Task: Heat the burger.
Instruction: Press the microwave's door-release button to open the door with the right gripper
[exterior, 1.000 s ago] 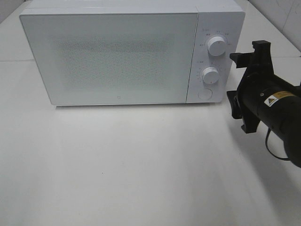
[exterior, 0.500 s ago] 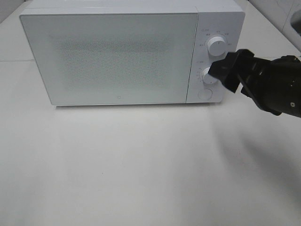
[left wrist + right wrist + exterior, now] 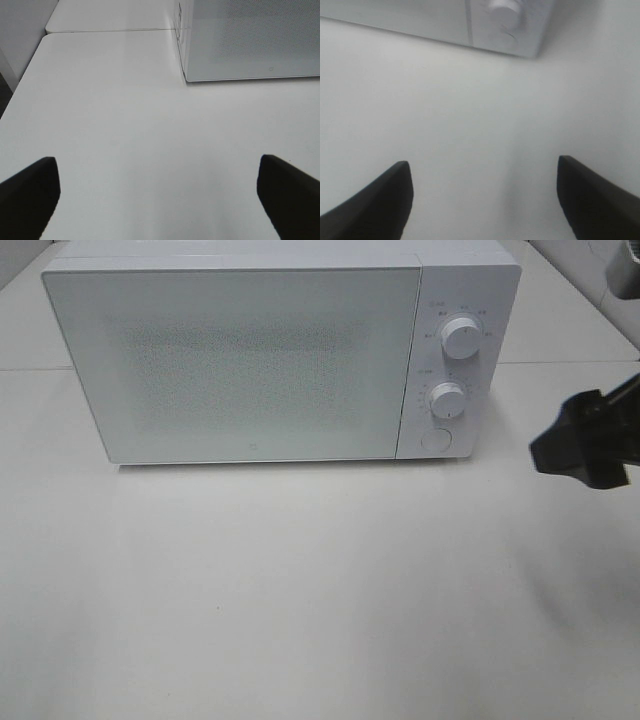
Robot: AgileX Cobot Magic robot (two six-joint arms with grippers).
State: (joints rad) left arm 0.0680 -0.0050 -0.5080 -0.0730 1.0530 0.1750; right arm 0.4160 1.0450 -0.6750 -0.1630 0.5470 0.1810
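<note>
Heating step: microwave (image 3: pixel 470 280) door (image 3: pixel 240 360) shut, so I'd judge timer-setting is in hand.
Burger: nowhere in sight (perhaps behind that frosted door, can't tell).
Right gripper (image 3: pixel 485 200): jaws spread, holding nothing, apart from the lower dial (image 3: pixel 447 400).
Left gripper (image 3: pixel 160 197): spread wide over the table (image 3: pixel 125 125).
Next move: draw the right gripper back, away from the microwave.
Writing: tiny marks around the dials, too small to read.

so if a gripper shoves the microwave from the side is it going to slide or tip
Tipping looks unlikely: the microwave is a wide, low box sitting flat on the table. It's probably heavy, so a light shove may not move it; a hard one might skid it on that smooth top. Its flat door gives little to grab.
</note>
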